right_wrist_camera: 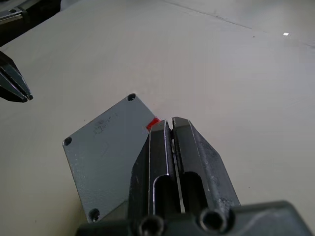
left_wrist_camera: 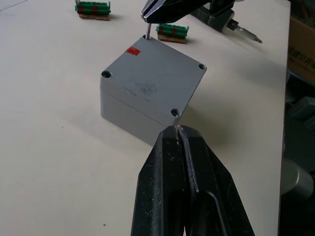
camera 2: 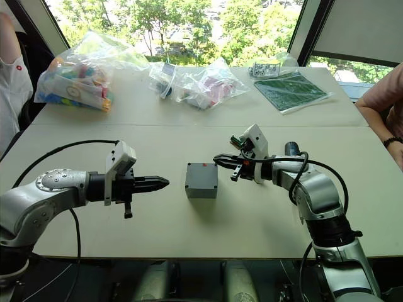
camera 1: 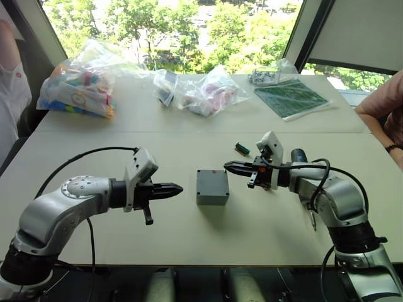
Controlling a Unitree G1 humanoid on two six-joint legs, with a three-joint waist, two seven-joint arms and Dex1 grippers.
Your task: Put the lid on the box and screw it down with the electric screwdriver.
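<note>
Lid (camera 1: 211, 181) is already on the box (camera 1: 212, 196), mid-bench. Your right pincer (camera 1: 228, 167) is pinching a screw into the far corner hole; left pincer (camera 1: 178, 188) is closed and empty. Next you'd let go of the screw; the electric screwdriver (camera 1: 301, 157) is far right.

grey lid (left_wrist_camera: 150, 81) with red mark, black gripper (camera 1: 171, 189), green components (left_wrist_camera: 172, 32), beige table (camera 1: 264, 220).
</note>
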